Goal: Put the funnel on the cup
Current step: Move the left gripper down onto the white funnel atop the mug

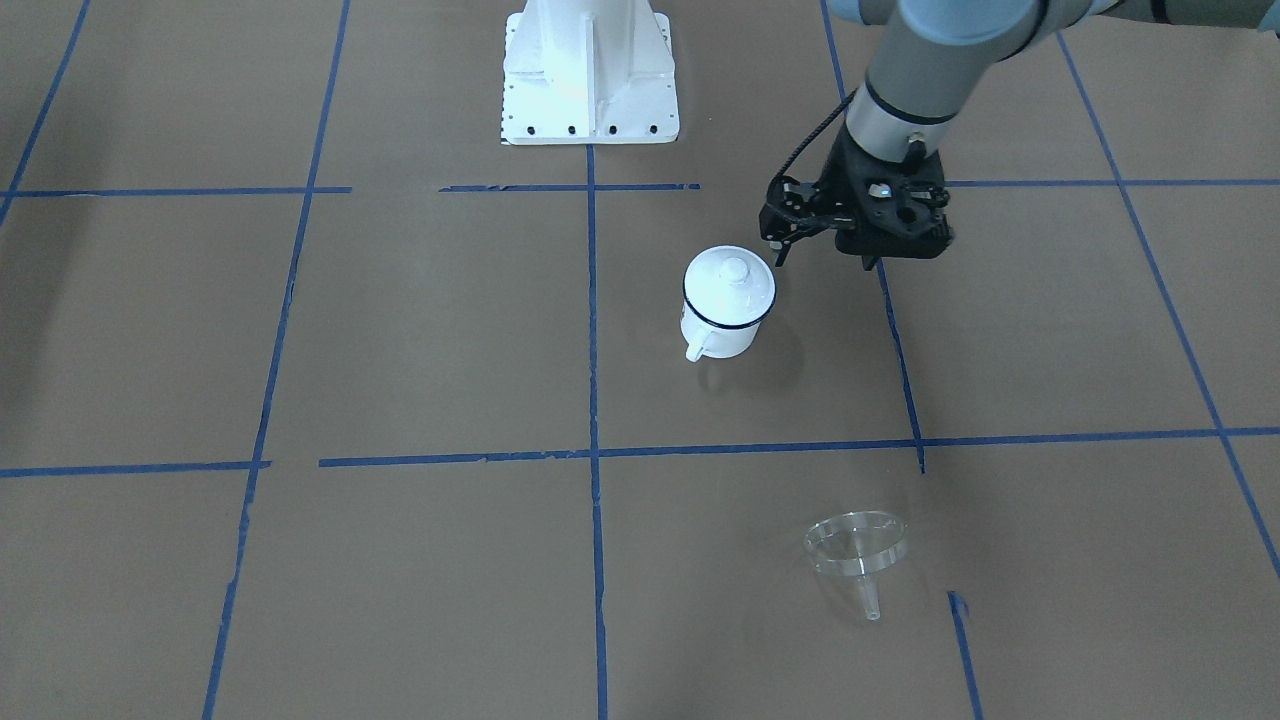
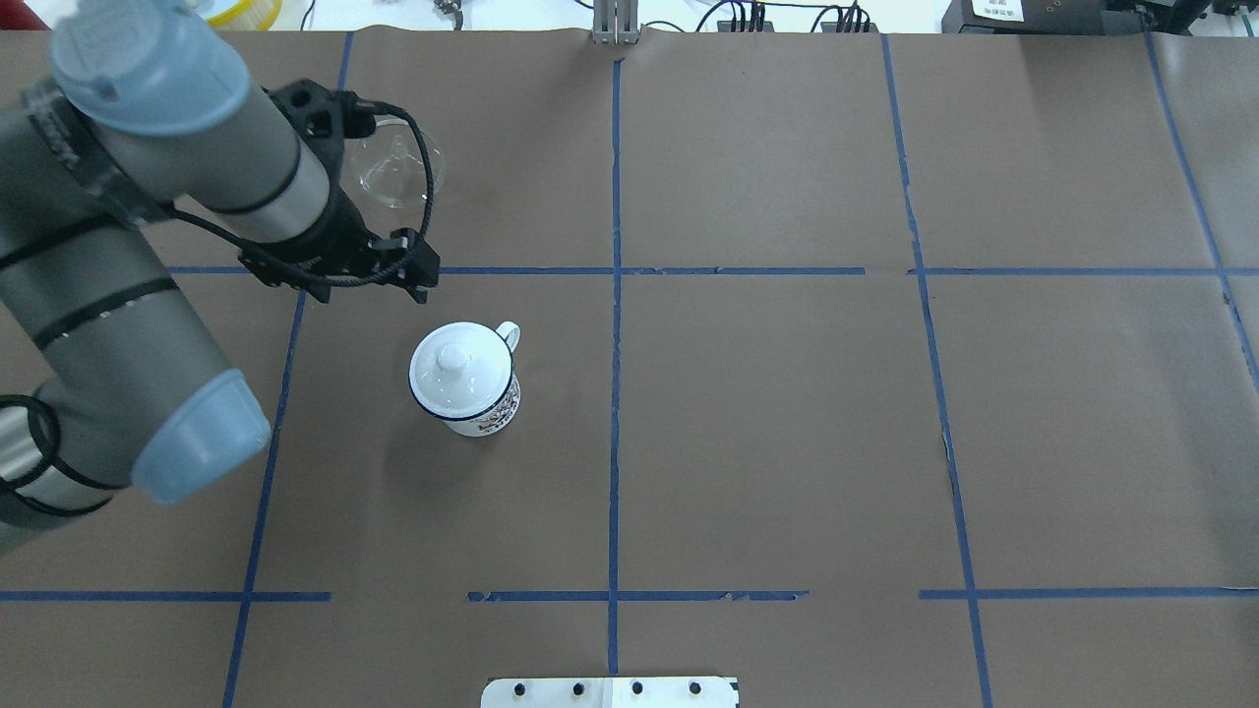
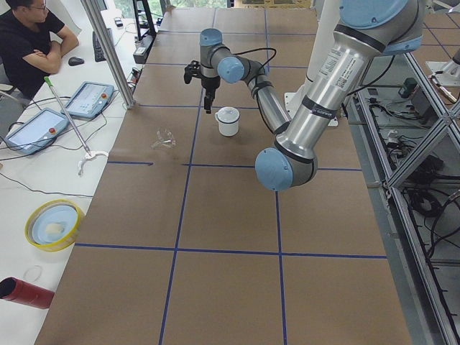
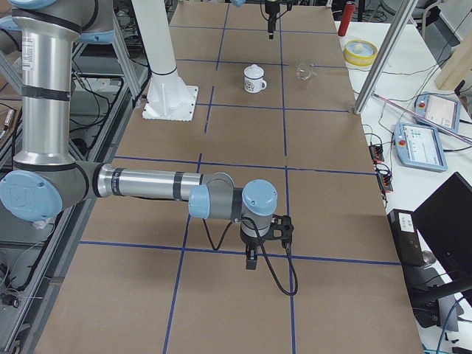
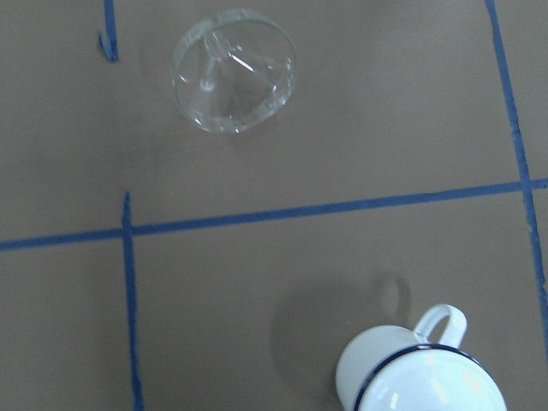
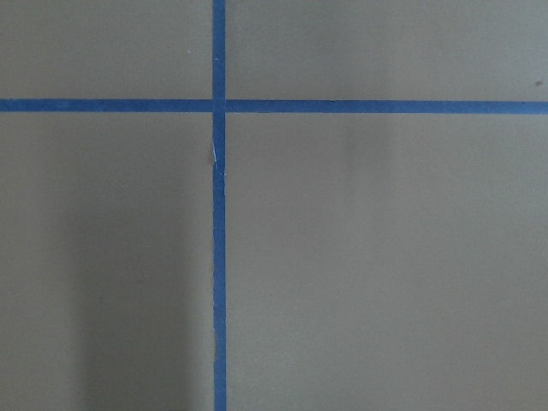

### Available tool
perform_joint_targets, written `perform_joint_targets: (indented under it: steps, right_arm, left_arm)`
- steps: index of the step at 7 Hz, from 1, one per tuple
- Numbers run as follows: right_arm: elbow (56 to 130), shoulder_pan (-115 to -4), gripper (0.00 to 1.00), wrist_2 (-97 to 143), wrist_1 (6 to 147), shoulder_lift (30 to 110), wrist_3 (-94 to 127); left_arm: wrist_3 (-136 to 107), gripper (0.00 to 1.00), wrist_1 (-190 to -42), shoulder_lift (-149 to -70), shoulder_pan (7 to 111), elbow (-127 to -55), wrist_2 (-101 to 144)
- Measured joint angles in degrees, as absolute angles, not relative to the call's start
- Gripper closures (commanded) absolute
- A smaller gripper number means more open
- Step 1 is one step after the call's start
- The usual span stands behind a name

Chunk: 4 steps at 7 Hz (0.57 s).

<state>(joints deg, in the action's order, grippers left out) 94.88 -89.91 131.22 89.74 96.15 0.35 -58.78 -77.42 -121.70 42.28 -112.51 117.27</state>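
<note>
Nearest the front-facing camera lies the funnel (image 1: 857, 548), clear plastic, tipped on its side on the brown paper-covered table (image 1: 400, 330). Its wide rim is turned toward the robot and its short spout points away from it.

A line of blue tape (image 1: 760, 447) runs between the funnel and the cup (image 1: 728, 300), and the two are well apart. The cup stands upright, white with a dark blue rim, and its handle (image 1: 697, 348) faces away from the robot. A white knobbed lid (image 1: 730, 280) sits on its mouth.

The left gripper (image 1: 825, 258) hangs above the table near the cup, on the robot's left of it, touching neither cup nor funnel. Its fingers point down and the pincer stands wide, with nothing held. The left wrist view looks straight down on both things: the funnel near the top, seen into its rim, and the cup cut off by the bottom edge.

The right gripper (image 4: 251, 262) shows only in the exterior right view, low over the table toward the robot's right end and far from both cup and funnel. Whether its pincer is wide or narrow cannot be told from there. Its own wrist view shows brown paper and a crossing of tape lines
</note>
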Motion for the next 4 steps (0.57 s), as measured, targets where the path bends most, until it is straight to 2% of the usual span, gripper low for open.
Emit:
perform_joint_targets:
  steps: [1,4]
  right_arm:
    - [94.88,-89.91,0.00,131.22,89.74,96.15,0.35]
    - [94.90,-89.91,0.00,131.22,89.74,96.15,0.35]
  left_arm:
    - [-62.22,0.00,-77.45,-122.32,39.33,-112.03,115.79]
    - [-64.50,0.23,-78.06,-124.34,36.24,-108.97,115.05]
